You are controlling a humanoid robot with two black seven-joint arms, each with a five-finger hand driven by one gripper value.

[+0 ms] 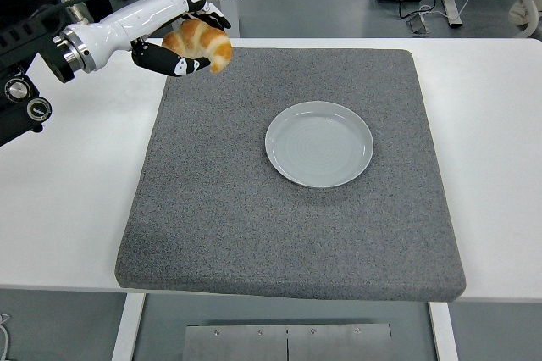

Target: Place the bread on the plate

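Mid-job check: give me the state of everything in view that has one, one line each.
Golden-brown croissant-shaped bread: held in the air, over the mat's far-left corner.
Left robot hand: fingers shut on the bread.
Round pale grey plate: empty, flat on the mat.
Grey felt mat: flat on the white table.

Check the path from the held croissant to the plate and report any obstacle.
Nothing visible blocks it. The left hand holds the croissant above the grey mat's far-left corner; only bare mat lies between it and the empty plate.

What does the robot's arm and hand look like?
The left arm is chunky black metal with round knobs and a black cable looping over it. A silver ring joins it to a smooth white forearm. The left hand has black fingers with white patches.
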